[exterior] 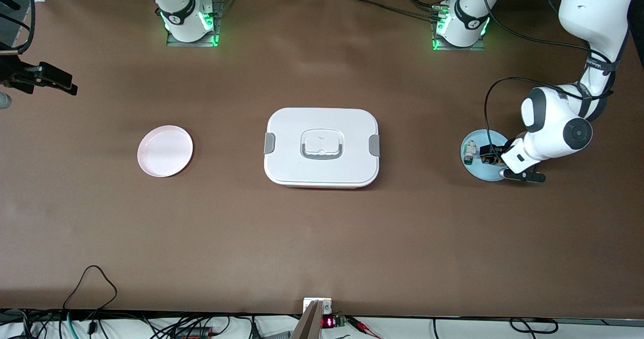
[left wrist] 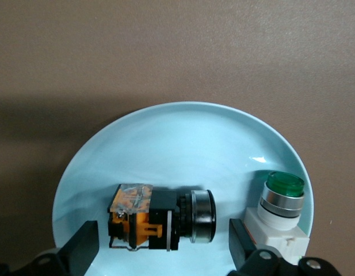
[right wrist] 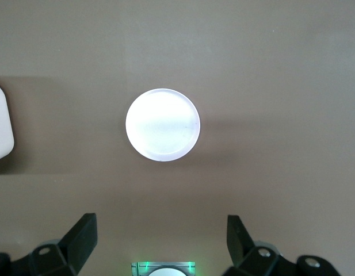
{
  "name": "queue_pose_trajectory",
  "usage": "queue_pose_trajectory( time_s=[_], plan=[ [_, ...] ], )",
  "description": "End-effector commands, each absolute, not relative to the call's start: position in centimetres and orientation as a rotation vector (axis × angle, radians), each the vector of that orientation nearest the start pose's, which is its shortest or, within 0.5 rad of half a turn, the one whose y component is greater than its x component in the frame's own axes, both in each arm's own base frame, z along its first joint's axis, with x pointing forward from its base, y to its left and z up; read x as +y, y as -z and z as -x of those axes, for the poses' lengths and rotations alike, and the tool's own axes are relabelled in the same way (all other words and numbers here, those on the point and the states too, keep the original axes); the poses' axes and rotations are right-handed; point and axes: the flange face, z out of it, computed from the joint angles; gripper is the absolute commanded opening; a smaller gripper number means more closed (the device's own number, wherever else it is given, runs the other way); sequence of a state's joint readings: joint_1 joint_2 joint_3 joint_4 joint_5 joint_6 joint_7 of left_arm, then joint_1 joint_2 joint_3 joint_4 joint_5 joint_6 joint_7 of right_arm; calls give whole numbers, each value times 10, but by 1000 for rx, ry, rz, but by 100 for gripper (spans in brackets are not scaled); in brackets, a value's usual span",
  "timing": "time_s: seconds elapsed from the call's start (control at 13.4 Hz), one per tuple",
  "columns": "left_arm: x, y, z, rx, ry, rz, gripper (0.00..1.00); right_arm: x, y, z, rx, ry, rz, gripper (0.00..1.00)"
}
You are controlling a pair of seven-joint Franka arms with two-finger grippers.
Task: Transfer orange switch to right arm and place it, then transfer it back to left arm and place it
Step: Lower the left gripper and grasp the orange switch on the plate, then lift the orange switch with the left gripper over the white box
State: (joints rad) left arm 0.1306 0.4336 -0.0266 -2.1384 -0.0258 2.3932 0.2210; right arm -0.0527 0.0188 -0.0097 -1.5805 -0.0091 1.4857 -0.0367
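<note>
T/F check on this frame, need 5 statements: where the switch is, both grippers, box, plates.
1. The orange switch lies on the blue plate. True.
2. The left gripper is shut on the switch. False: it is open, one finger on each side of the switch, not gripping.
3. The box has its lid on and sits between the two plates. True.
4. The pink plate holds a green-capped part. False: it holds nothing; the green-capped part is on the blue plate beside the switch.
5. The right gripper is down at the box. False: it is open, high above the table, looking down on the pink plate.
</note>
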Motion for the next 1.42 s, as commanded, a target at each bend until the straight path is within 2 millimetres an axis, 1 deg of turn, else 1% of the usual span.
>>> queue_pose_trajectory(
  time_s=[0.0, 0.07, 0.15, 0.22, 0.37, 0.45, 0.52, 0.6, 0.67, 0.82, 0.97, 1.12, 1.2, 1.27, 1.35],
  plan=[
    [58, -184, -549, 124, -265, 3203, 81, -36, -602, -548, 63, -188, 3139, 100],
    [57, -185, -550, 132, -269, 3204, 70, -36, -601, -549, 63, -193, 3137, 100],
    [57, -185, -550, 161, -276, 3203, 55, -36, -600, -549, 63, -196, 3139, 100],
    [57, -187, -550, 162, -274, 3203, 44, -37, -600, -549, 65, -196, 3137, 100],
    [56, -190, -551, 165, -288, 3204, 29, -37, -599, -550, 65, -200, 3137, 100],
    [56, -192, -551, 165, -295, 3204, 25, -37, -597, -551, 65, -205, 3136, 100],
    [53, -195, -552, 173, -312, 3206, 23, -36, -596, -552, 61, -208, 3138, 100],
    [54, -209, -558, 174, -327, 3207, 23, -35, -595, -553, 58, -208, 3136, 100],
    [55, -223, -565, 174, -377, 3210, 23, -33, -593, -554, 53, -210, 3137, 100],
    [53, -252, -581, 166, -469, 3230, 23, -31, -583, -559, 46, -234, 3135, 100],
    [48, -278, -588, 125, -565, 3269, 23, -27, -574, -564, 34, -258, 3133, 100],
    [34, -298, -582, 73, -657, 3320, 25, -22, -569, -566, 22, -270, 3131, 100],
    [30, -307, -577, 0, -706, 3325, 25, -22, -568, -566, 22, -277, 3130, 100],
    [19, -317, -574, -48, -756, 3323, 25, -24, -569, -565, 10, -279, 3124, 100],
    [2, -333, -571, -73, -796, 3332, 25, -29, -571, -564, 21, -275, 3119, 100]
  ],
)
